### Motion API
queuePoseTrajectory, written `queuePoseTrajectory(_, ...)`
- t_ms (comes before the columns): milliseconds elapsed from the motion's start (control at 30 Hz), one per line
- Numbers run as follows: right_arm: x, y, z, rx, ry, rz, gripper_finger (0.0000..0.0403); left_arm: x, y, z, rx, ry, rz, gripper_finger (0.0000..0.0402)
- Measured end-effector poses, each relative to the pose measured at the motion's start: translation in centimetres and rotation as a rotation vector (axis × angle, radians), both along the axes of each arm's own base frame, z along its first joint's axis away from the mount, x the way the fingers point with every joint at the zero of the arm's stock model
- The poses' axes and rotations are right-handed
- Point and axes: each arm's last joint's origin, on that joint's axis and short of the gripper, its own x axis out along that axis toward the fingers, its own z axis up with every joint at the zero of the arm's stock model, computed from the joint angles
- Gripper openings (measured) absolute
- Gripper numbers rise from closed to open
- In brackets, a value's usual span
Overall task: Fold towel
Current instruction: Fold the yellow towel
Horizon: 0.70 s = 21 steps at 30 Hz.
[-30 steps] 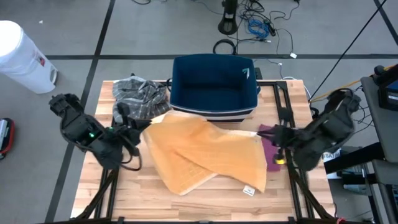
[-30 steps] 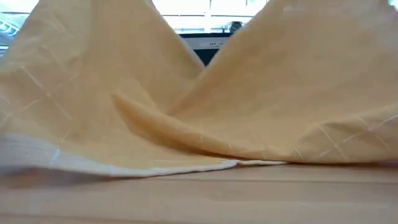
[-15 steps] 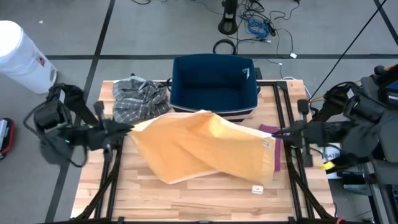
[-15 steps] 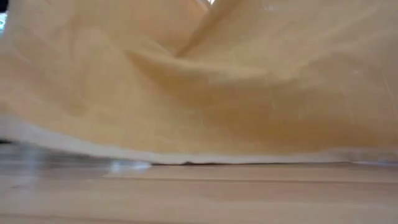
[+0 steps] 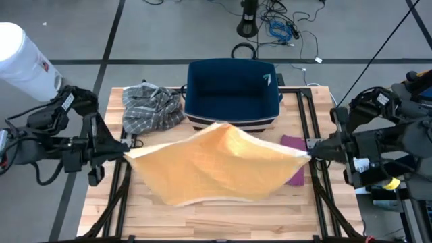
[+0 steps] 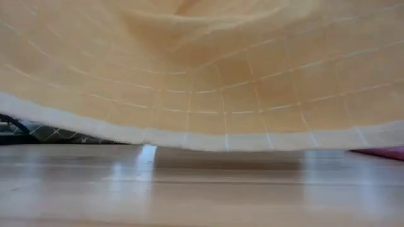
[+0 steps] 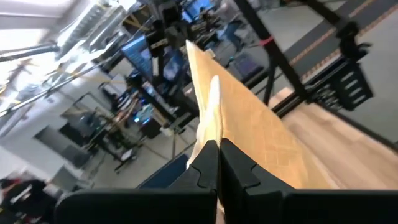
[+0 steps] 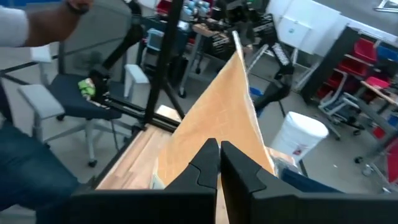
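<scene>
I had the orange towel [image 5: 216, 165] stretched over the wooden table [image 5: 223, 219], sagging at its middle. Left gripper [image 5: 125, 154] was clamped tight on one corner at the table's left edge; right gripper [image 5: 308, 154] was pinched on the opposite corner at the right edge. In the low view the towel filled about the upper two thirds. It half covered a purple cloth [image 5: 294, 145]. The grey plaid cloth [image 5: 151, 106] lay beside the navy bin [image 5: 233, 94].

Grey floor [image 5: 155, 34] with dark seams, cables [image 5: 283, 27] tangled at the far side. White bin [image 5: 23, 57] beside the table. Grey chair [image 8: 56, 102], red shelving [image 8: 373, 68], monitors [image 7: 140, 53] beyond.
</scene>
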Motion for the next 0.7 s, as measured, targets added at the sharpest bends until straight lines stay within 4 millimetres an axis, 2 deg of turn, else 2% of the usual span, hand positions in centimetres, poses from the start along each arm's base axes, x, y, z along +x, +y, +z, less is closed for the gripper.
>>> queuePoseTrajectory(133, -0.1, 0.9, 0.0, 0.019, 0.007, 0.071, 0.0, -0.5, -0.4, 0.3, -0.004, -0.013, -0.057, 0.0)
queuePoseTrajectory(267, -0.3, 1.0, 0.1, 0.007, -0.001, 0.079, 0.0, -0.8, -0.6, 0.9, 0.01, -0.043, -0.084, 0.0)
queuePoseTrajectory(467, -0.6, -0.8, -0.3, -0.006, -0.006, -0.121, 0.0, -0.2, 1.1, 0.2, 0.005, -0.062, 0.256, 0.0)
queuePoseTrajectory(600, -0.4, -2.5, -1.8, 0.013, 0.074, -0.275, 0.0, 0.8, 2.5, -1.5, -0.051, -0.008, 0.33, 0.0)
queuePoseTrajectory(700, -0.1, -3.6, -3.4, 0.073, 0.171, -0.397, 0.0, 1.8, 3.7, -3.2, -0.105, 0.108, 0.391, 0.0)
